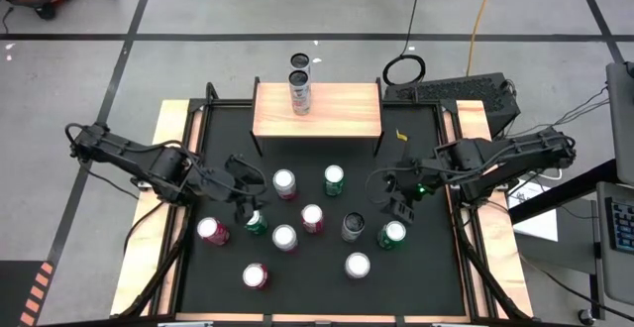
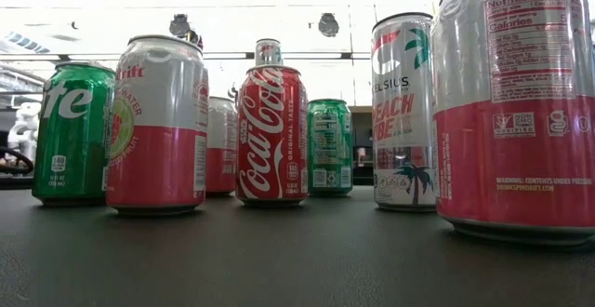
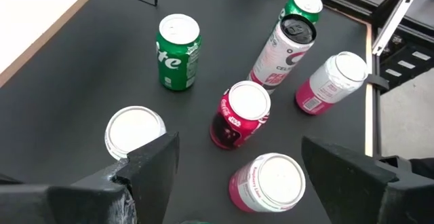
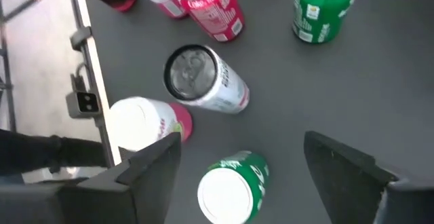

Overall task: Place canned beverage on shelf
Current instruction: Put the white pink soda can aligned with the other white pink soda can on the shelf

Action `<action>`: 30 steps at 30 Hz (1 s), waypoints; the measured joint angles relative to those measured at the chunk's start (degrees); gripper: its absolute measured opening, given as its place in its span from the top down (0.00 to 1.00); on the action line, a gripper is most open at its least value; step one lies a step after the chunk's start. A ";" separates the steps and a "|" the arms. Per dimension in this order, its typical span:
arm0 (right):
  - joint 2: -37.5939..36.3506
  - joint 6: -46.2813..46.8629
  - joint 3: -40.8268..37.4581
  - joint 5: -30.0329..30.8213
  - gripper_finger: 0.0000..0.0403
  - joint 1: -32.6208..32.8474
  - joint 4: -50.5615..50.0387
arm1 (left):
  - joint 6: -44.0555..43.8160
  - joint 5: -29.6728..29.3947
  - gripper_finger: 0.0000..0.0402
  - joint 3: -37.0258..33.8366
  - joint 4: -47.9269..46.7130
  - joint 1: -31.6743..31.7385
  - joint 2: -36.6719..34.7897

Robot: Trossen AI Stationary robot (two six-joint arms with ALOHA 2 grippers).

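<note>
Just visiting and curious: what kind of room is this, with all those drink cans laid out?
Probably a robotics lab: two robot arms flank a black table, cables trail over the taped floor, cans await the small shelf.

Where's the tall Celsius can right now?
In the high view the tall Celsius can stands on the mat's right half, just left of a green can and under the open right gripper.

Right gripper (image 4: pixel 243 166): two dark fingers spread wide, nothing between the pads, above the black tabletop (image 4: pixel 380 88). Green can (image 4: pixel 230 189) at 6 o'clock, between the fingers; silver-topped tall can (image 4: pixel 203 78) centre; pink-and-white can (image 4: pixel 146 123) at 9; red can (image 4: pixel 210 3) at 12; second green can (image 4: pixel 324 3) at 1.
</note>
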 joint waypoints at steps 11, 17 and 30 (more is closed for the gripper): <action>0.04 -5.55 0.00 -0.10 0.28 2.80 -2.08 | 0.25 1.91 0.22 -0.02 0.02 0.00 4.47; 1.38 -3.33 0.00 -0.02 0.28 3.88 -0.85 | 0.04 2.89 0.22 -0.02 0.72 0.00 7.27; 7.45 -1.58 0.00 0.30 0.12 5.08 11.44 | 0.06 3.43 0.22 0.18 8.33 0.00 8.91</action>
